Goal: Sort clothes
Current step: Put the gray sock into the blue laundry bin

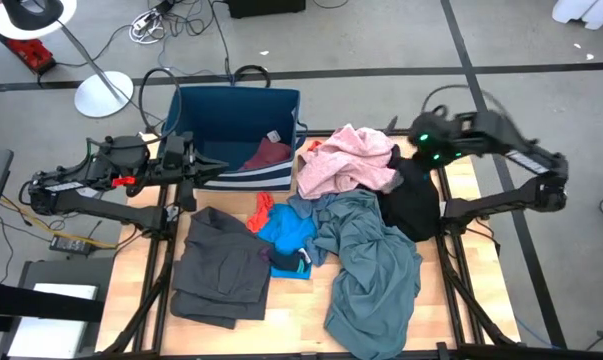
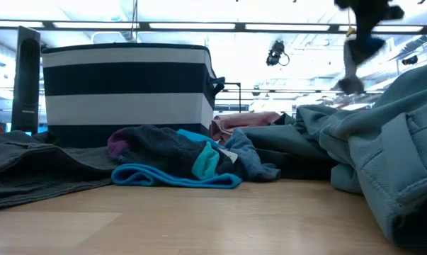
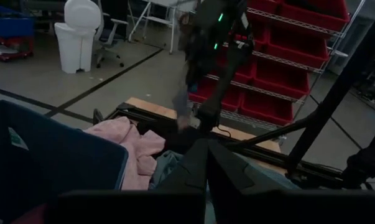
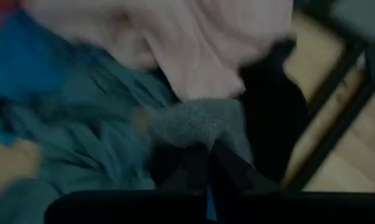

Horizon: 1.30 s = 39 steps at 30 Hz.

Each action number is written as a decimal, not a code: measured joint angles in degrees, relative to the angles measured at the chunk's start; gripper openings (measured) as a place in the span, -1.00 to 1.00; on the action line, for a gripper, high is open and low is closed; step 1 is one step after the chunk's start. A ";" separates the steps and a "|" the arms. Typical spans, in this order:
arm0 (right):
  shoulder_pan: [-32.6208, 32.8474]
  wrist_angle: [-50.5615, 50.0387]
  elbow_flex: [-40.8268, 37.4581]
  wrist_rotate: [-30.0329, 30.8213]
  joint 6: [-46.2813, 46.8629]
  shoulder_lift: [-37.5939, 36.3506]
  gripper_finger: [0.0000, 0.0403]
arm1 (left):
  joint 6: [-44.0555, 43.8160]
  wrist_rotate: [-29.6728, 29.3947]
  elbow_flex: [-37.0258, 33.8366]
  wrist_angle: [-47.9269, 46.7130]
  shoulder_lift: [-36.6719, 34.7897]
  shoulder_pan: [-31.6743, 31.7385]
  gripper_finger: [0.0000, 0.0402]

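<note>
The clothes lie heaped on the wooden table: a pink garment (image 1: 351,160), a black one (image 1: 413,205), a grey-blue one (image 1: 371,265), a dark grey one (image 1: 221,265), a bright blue one (image 1: 286,232) and a red-orange one (image 1: 263,208). A maroon piece (image 1: 268,155) lies inside the dark blue bin (image 1: 236,105). My right gripper (image 4: 207,163) hangs high above the pink and black garments, shut on a small grey sock (image 4: 199,123). My left gripper (image 3: 206,165) is shut on nothing, level, beside the bin's left wall. My right gripper pinches the grey sock between its two fingers at its bunched upper part (image 4: 203,142). The fingers come from above, pointing steeply down. The sock (image 2: 353,65) hangs below them, lifted clear of the heap.
The bin stands at the table's far edge, left of the pink garment, its striped side (image 2: 128,85) facing the near edge. Bare wood (image 2: 199,219) shows along the near edge in the low view. Black frame bars (image 1: 451,250) run along the table's right side.
</note>
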 joint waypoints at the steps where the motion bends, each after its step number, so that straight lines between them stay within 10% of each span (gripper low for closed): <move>1: 0.04 0.62 2.12 0.08 0.03 -0.34 -0.99 | 0.42 0.00 0.00 0.00 0.00 0.00 -0.93; 20: -0.25 23.02 34.15 -4.25 -16.06 19.37 -1.00 | 0.84 -3.62 -0.02 0.20 0.00 0.00 -0.93; 39: -0.59 54.82 42.34 -15.91 -20.89 45.08 -0.96 | 2.51 -4.09 -0.04 -1.80 -0.74 0.00 -0.93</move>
